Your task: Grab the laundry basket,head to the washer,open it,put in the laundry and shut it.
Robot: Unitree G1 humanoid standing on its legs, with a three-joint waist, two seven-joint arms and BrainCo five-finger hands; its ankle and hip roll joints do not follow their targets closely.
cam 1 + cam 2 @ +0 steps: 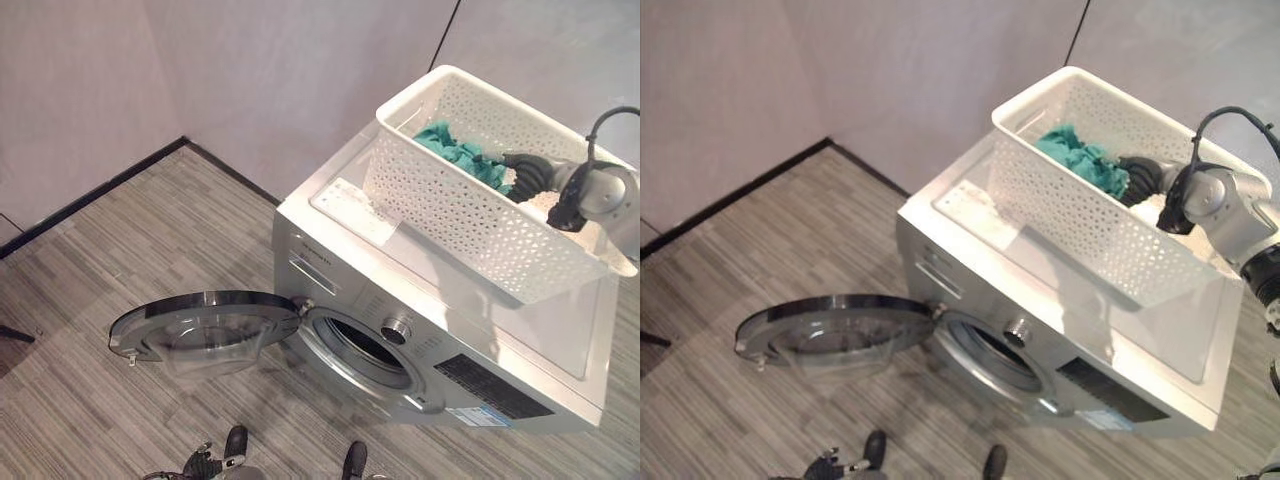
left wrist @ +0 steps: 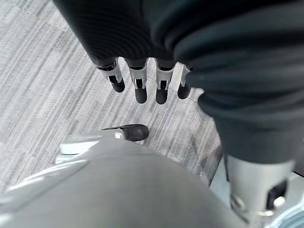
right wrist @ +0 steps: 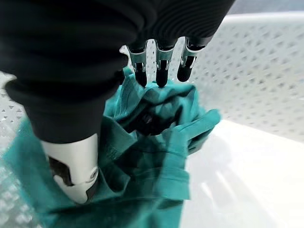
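I see a white front-loading washing machine standing on grey wood-grain floor near the corner of a pale wall. Its round glass door hangs wide open to the robot's left, exposing the dark drum opening. On top of the washer sits a white perforated plastic laundry basket, resting at an angle across the lid. Inside the basket, toward its far end, lies a crumpled teal cloth garment.

My right hand reaches down into the basket from the robot's right. In the right wrist view its dark fingertips touch the top folds of the teal garment and the thumb presses into the cloth, but the hand is not closed on it.

My left hand hangs low above the floor, fingers straight and relaxed, holding nothing.
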